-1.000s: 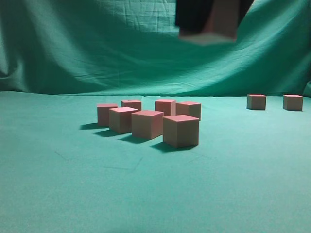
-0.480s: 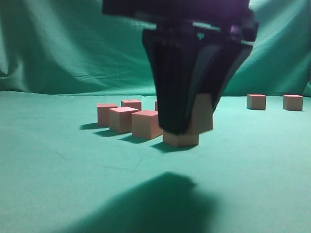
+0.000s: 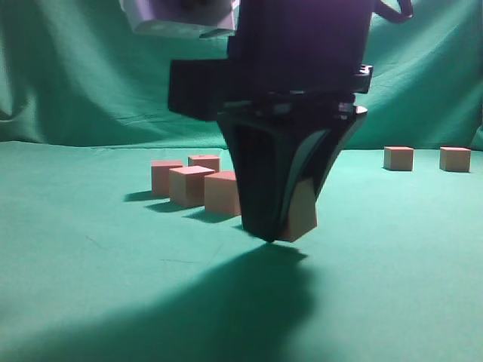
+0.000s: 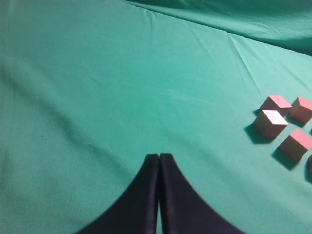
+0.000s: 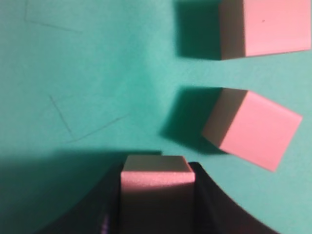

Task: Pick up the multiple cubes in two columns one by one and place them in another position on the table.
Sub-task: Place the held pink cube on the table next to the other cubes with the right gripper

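Green table point(image 3: 90, 302), right gripper point(image 3: 281, 235) now lowering tilted cube point(image 3: 303, 215)

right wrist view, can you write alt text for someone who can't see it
Seen from above, the right arm's black gripper is shut on a small pinkish-red-topped cube at the bottom of the frame, over the green cloth-covered table. Two more identical cubes sit on the cloth to the upper right, one squared to the frame and one turned at an angle.

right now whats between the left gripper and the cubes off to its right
Only bare green table. In the left wrist view, the shut left gripper sits apart from the cubes, with nothing lying on the cloth between them.
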You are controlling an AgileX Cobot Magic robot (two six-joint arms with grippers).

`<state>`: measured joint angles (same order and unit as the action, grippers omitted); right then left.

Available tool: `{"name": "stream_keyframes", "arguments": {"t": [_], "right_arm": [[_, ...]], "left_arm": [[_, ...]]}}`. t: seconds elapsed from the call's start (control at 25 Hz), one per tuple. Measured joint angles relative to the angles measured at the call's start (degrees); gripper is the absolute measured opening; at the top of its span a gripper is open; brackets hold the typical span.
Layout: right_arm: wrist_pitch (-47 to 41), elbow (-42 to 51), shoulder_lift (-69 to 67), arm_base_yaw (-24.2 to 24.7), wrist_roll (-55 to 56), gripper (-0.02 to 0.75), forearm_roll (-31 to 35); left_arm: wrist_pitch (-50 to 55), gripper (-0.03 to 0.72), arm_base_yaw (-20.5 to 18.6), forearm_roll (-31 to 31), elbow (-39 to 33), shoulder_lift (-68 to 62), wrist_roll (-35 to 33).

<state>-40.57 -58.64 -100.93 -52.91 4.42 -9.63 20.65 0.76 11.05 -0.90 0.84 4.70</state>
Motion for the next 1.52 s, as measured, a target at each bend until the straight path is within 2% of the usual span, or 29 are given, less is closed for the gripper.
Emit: {"name": "stream_keyframes", "arguments": {"t": [0.36,0.96,1.24,1.4,1.44,1.52], "right_arm": [[0.09,0.0,0.0,-0.1,3.04,0.269,-2.96],[0.36,0.0,-2.07,-0.2,7.64,0.269,-3.33],[0.23,0.0,-2.19,-0.2,8.57,0.528,-3.91],[-3.4,-1.54,-2.2,-0.2,9.71,0.527,-3.8],[-5.16,-2.44,-2.2,-0.29,9.74,0.554,-3.71],[-8.54,-4.84,-2.2,-0.29,9.84,0.554,-3.71]], "left_arm": [[0.0,0.0,0.0,0.0,0.0,0.0,0.0],[0.0,0.0,0.0,0.0,0.0,0.0,0.0],[0.0,0.0,0.0,0.0,0.0,0.0,0.0],[0.0,0.0,0.0,0.0,0.0,0.0,0.0],[0.0,0.0,0.0,0.0,0.0,0.0,0.0],[0.0,0.0,0.0,0.0,0.0,0.0,0.0]]}}
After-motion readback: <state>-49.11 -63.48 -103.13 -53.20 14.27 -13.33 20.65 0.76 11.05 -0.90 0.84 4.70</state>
